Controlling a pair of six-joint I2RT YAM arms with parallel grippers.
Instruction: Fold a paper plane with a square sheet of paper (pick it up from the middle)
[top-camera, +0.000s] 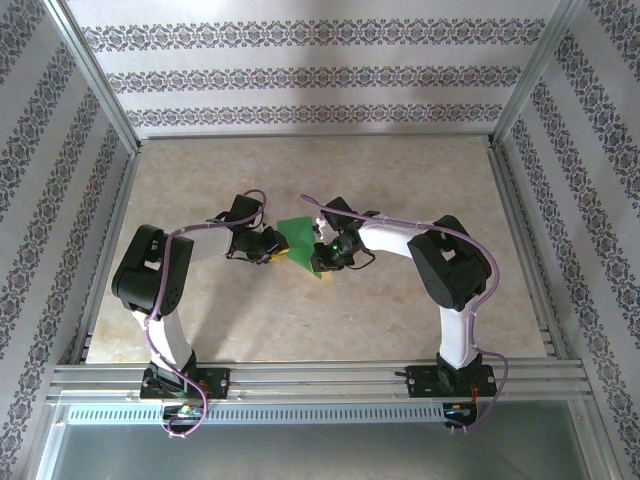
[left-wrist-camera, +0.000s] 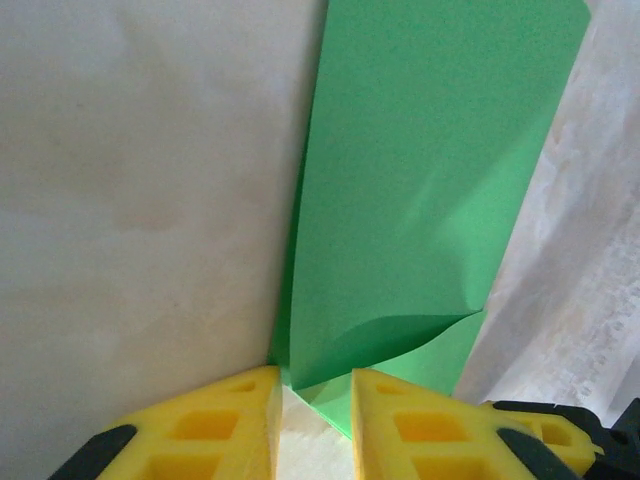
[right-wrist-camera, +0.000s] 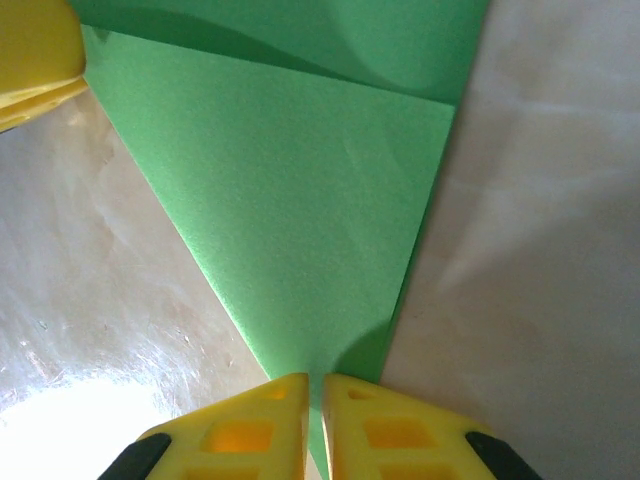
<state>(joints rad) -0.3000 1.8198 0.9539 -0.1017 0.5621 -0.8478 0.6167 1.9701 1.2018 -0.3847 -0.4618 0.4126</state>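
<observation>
The bright green square sheet of paper (top-camera: 300, 238) is folded into a layered, pointed shape and lies on the table's middle between both arms. My right gripper (top-camera: 326, 256) is nearly shut on its narrow tip; in the right wrist view the paper (right-wrist-camera: 300, 200) widens away from the gripper (right-wrist-camera: 315, 388). My left gripper (top-camera: 271, 250) is at the sheet's left corner. In the left wrist view its yellow fingers (left-wrist-camera: 390, 420) stand a little apart at the gripper (left-wrist-camera: 315, 385). A curled corner of the paper (left-wrist-camera: 420, 180) reaches into that gap.
The beige marbled tabletop (top-camera: 400, 180) is framed by aluminium rails (top-camera: 300, 378) and patterned walls (top-camera: 300, 80). A yellow left fingertip (right-wrist-camera: 35, 60) shows at the top left of the right wrist view, close to the paper's edge.
</observation>
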